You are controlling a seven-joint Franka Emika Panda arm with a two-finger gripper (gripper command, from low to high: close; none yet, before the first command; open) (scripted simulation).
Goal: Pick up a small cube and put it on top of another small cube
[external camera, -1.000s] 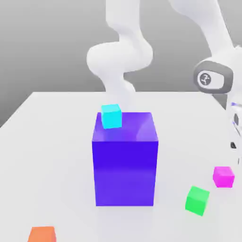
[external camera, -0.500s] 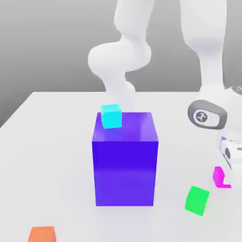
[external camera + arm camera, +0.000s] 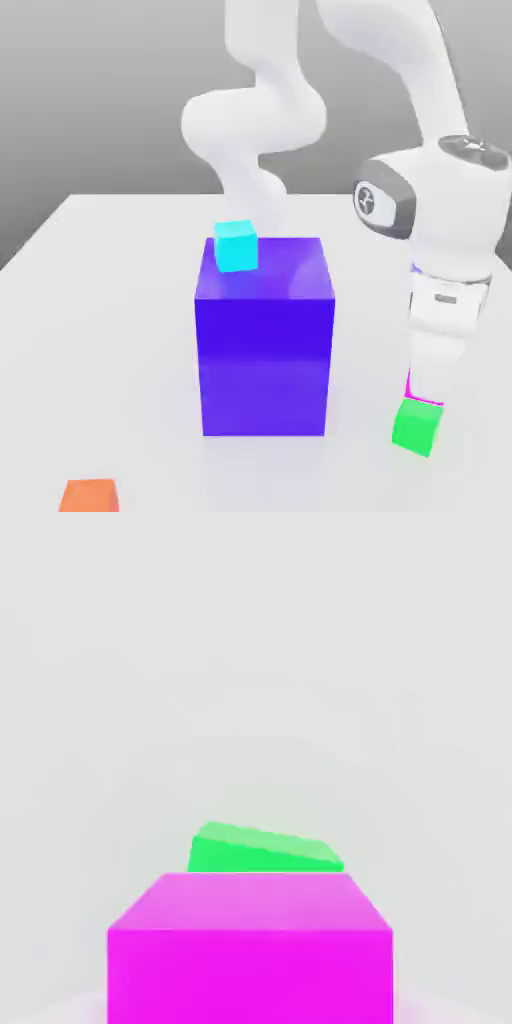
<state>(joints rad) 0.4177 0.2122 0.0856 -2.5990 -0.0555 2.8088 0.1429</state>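
Gripper (image 3: 427,390): clenched on magenta cube (image 3: 250,977).
Magenta cube: in the grasp, at green cube's (image 3: 417,425) twelve o'clock, exterior view; contact uncertain.
Handling: probably light, stiff, slightly slippery, not fragile; best held mid-height by opposite side faces.
Blue block (image 3: 264,365): one; green cube at its four o'clock.
Small cubes: magenta, one; green, one; cyan (image 3: 236,247), one, atop block; orange (image 3: 90,496), one, seven-to-eight o'clock.

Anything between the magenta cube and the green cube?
Exterior view: no object visible between magenta cube and green cube; their outlines nearly meet.
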